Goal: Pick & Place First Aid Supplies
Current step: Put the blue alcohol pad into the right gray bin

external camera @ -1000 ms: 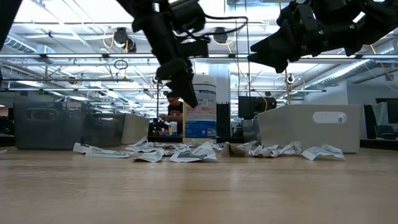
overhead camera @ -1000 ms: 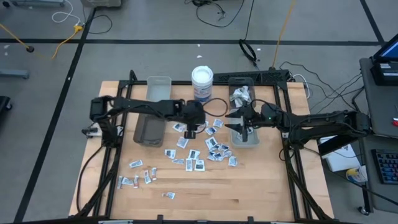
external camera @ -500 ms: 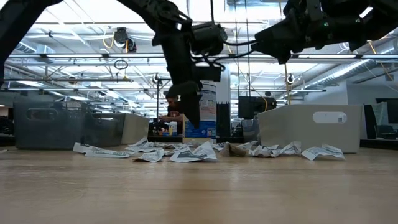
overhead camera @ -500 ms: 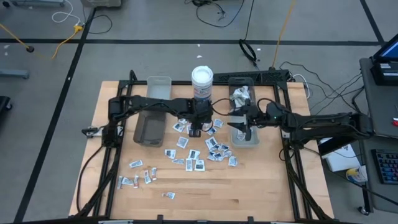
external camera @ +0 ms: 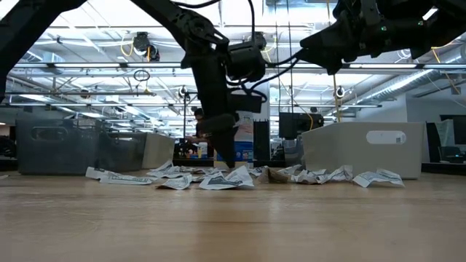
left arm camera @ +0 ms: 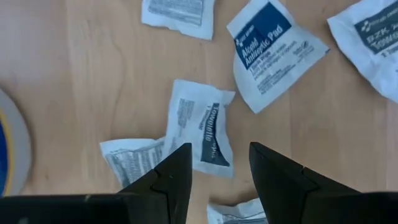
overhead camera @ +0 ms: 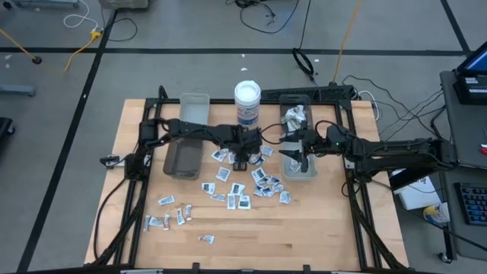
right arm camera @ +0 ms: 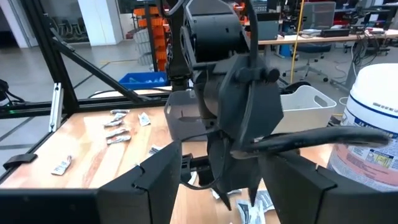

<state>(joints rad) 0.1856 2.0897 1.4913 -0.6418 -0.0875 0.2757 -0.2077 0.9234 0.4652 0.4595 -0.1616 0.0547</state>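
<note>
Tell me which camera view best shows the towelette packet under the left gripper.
Left wrist view: the towelette packet lies flat on bare wood between the open left gripper fingers, print readable. High view shows only a speck beneath the gripper; low view hides it among other packets; right wrist view cannot single it out.

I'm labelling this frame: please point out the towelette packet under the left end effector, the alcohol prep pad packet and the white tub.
towelette packet [left arm camera: 200, 127], left wrist view, its printed middle.
alcohol prep pad packet [left arm camera: 272, 53], left wrist view, its blue print.
white tub [overhead camera: 247, 94], high view, its lid.
</note>
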